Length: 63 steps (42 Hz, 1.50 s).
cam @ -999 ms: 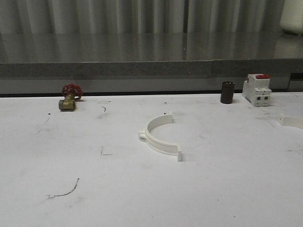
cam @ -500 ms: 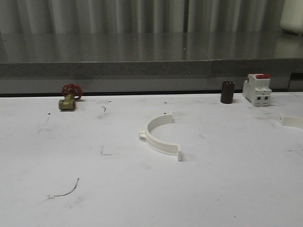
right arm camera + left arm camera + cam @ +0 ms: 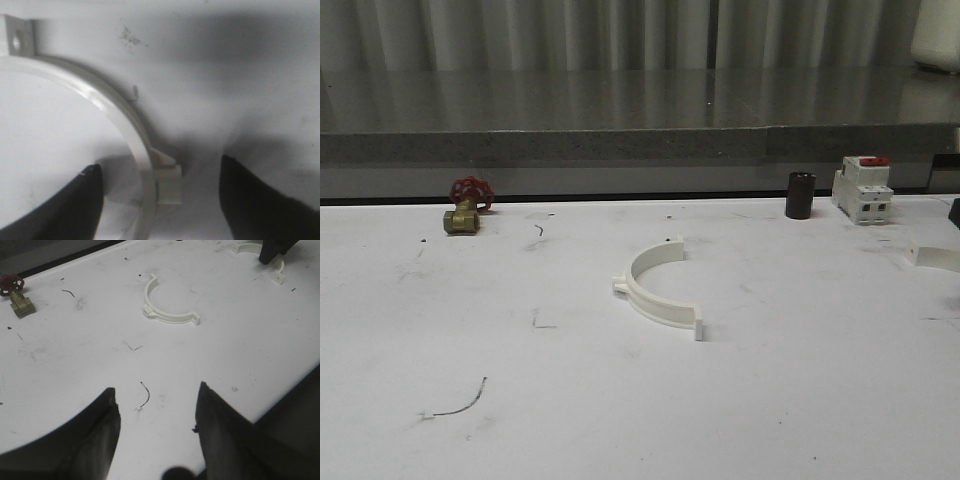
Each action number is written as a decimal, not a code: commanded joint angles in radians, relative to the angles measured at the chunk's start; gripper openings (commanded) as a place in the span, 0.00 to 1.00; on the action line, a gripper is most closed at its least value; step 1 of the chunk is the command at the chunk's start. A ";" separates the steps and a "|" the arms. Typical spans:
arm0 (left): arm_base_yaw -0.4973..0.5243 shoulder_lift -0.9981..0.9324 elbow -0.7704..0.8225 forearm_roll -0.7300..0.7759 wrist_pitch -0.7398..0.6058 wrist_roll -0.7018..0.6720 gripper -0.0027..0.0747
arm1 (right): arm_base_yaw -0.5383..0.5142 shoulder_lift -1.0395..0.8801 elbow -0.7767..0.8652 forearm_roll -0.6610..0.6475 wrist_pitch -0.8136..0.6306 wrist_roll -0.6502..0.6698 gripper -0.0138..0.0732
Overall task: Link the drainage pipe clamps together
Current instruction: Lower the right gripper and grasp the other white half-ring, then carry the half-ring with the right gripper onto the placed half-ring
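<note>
While both hands (image 3: 156, 422) (image 3: 160, 200) gape, two white half-ring clamps (image 3: 658, 290) (image 3: 120, 130), tabbed, well apart.

— What sort of place am I driving in?

— A workshop test bench, I'd say. My front camera shows a scuffed white table (image 3: 520, 400) across the lower frame, with hardware parts along its far edge: a brass valve with a red handwheel (image 3: 466, 207) at left, a black pipe coupling (image 3: 800, 195) and a red-topped circuit breaker (image 3: 863, 189) at right.

— And behind?

— A grey stone-like ledge (image 3: 620, 145) under corrugated metal sheeting (image 3: 570, 35).
</note>
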 commanded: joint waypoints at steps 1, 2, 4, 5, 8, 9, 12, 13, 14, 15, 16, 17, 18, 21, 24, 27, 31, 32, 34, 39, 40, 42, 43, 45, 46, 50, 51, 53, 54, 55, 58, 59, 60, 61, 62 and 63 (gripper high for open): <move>0.002 0.001 -0.028 -0.008 -0.067 -0.009 0.48 | 0.001 -0.046 -0.030 -0.008 -0.015 -0.011 0.55; 0.002 0.001 -0.028 -0.008 -0.067 -0.009 0.48 | 0.001 -0.046 -0.030 -0.008 -0.015 -0.011 0.52; 0.002 0.001 -0.028 -0.008 -0.067 -0.009 0.48 | 0.001 -0.046 -0.030 -0.009 -0.015 -0.011 0.44; 0.002 0.001 -0.028 -0.008 -0.067 -0.009 0.48 | 0.001 -0.045 -0.030 -0.010 -0.015 -0.011 0.42; 0.002 0.001 -0.028 -0.008 -0.067 -0.009 0.48 | 0.001 -0.044 -0.030 -0.011 -0.016 -0.011 0.36; 0.002 0.001 -0.028 -0.008 -0.067 -0.009 0.48 | 0.001 -0.042 -0.030 -0.011 -0.016 -0.011 0.36; 0.002 0.001 -0.028 -0.008 -0.067 -0.009 0.48 | 0.001 -0.042 -0.030 -0.011 -0.016 -0.011 0.34; 0.002 0.001 -0.028 -0.008 -0.067 -0.009 0.48 | 0.001 -0.042 -0.030 -0.011 -0.016 -0.011 0.34; 0.002 0.001 -0.028 -0.008 -0.067 -0.009 0.48 | 0.001 -0.042 -0.030 -0.011 -0.016 -0.011 0.34; 0.002 0.001 -0.028 -0.008 -0.067 -0.009 0.48 | 0.001 -0.042 -0.030 -0.011 -0.014 -0.011 0.34; 0.002 0.001 -0.028 -0.008 -0.067 -0.009 0.48 | 0.001 -0.042 -0.030 -0.011 -0.012 -0.011 0.34; 0.002 0.001 -0.028 -0.008 -0.067 -0.009 0.48 | 0.000 -0.042 -0.030 -0.011 -0.009 -0.011 0.34; 0.002 0.001 -0.028 -0.008 -0.067 -0.009 0.48 | 0.000 -0.042 -0.030 -0.014 -0.009 -0.011 0.34; 0.002 0.001 -0.028 -0.008 -0.067 -0.009 0.48 | 0.002 -0.044 -0.030 -0.029 -0.019 -0.011 0.34; 0.002 0.001 -0.028 -0.008 -0.067 -0.009 0.48 | 0.019 -0.063 -0.033 -0.041 -0.010 -0.011 0.34; 0.002 0.001 -0.028 -0.008 -0.067 -0.009 0.48 | 0.046 -0.091 -0.043 -0.041 0.020 -0.010 0.34; 0.002 0.001 -0.028 -0.008 -0.067 -0.009 0.48 | 0.082 -0.127 -0.063 0.006 0.065 0.002 0.34; 0.002 0.001 -0.028 -0.008 -0.067 -0.009 0.48 | 0.095 -0.138 -0.072 0.020 0.074 0.012 0.34; 0.002 0.001 -0.028 -0.008 -0.067 -0.009 0.48 | 0.116 -0.149 -0.088 0.042 0.104 0.051 0.34; 0.002 0.001 -0.028 -0.008 -0.067 -0.009 0.48 | 0.190 -0.159 -0.157 0.032 0.179 0.159 0.34; 0.002 0.001 -0.028 -0.008 -0.067 -0.009 0.48 | 0.206 -0.159 -0.166 0.025 0.193 0.178 0.34; 0.002 0.001 -0.028 -0.008 -0.067 -0.009 0.48 | 0.246 -0.159 -0.203 0.008 0.224 0.220 0.34; 0.002 0.001 -0.028 -0.008 -0.067 -0.009 0.48 | 0.264 -0.159 -0.213 0.001 0.237 0.241 0.34; 0.002 0.001 -0.028 -0.008 -0.067 -0.009 0.48 | 0.306 -0.159 -0.251 -0.009 0.263 0.289 0.34; 0.002 0.001 -0.028 -0.008 -0.067 -0.009 0.48 | 0.324 -0.159 -0.261 -0.011 0.273 0.310 0.34; 0.002 0.001 -0.028 -0.008 -0.067 -0.009 0.48 | 0.392 -0.159 -0.321 -0.016 0.299 0.391 0.34; 0.002 0.001 -0.028 -0.008 -0.067 -0.009 0.48 | 0.412 -0.159 -0.336 -0.019 0.305 0.406 0.34; 0.002 0.001 -0.028 -0.008 -0.067 -0.009 0.48 | 0.440 -0.159 -0.356 -0.026 0.318 0.440 0.34; 0.002 0.001 -0.028 -0.008 -0.067 -0.009 0.48 | 0.457 -0.159 -0.366 -0.034 0.320 0.453 0.34; 0.002 0.001 -0.028 -0.008 -0.067 -0.009 0.48 | 0.470 -0.159 -0.370 -0.041 0.322 0.466 0.34; 0.002 0.001 -0.028 -0.008 -0.067 -0.009 0.48 | 0.502 -0.159 -0.376 -0.068 0.317 0.507 0.34; 0.002 0.001 -0.028 -0.008 -0.067 -0.009 0.48 | 0.508 -0.155 -0.376 -0.074 0.314 0.525 0.34; 0.002 0.001 -0.028 -0.008 -0.067 -0.009 0.48 | 0.515 -0.152 -0.376 -0.077 0.313 0.537 0.34; 0.002 0.001 -0.028 -0.008 -0.067 -0.009 0.48 | 0.519 -0.148 -0.376 -0.079 0.310 0.546 0.34; 0.002 0.001 -0.028 -0.008 -0.067 -0.009 0.48 | 0.521 -0.141 -0.376 -0.085 0.308 0.554 0.34; 0.002 0.001 -0.028 -0.008 -0.067 -0.009 0.48 | 0.523 -0.134 -0.376 -0.088 0.307 0.560 0.34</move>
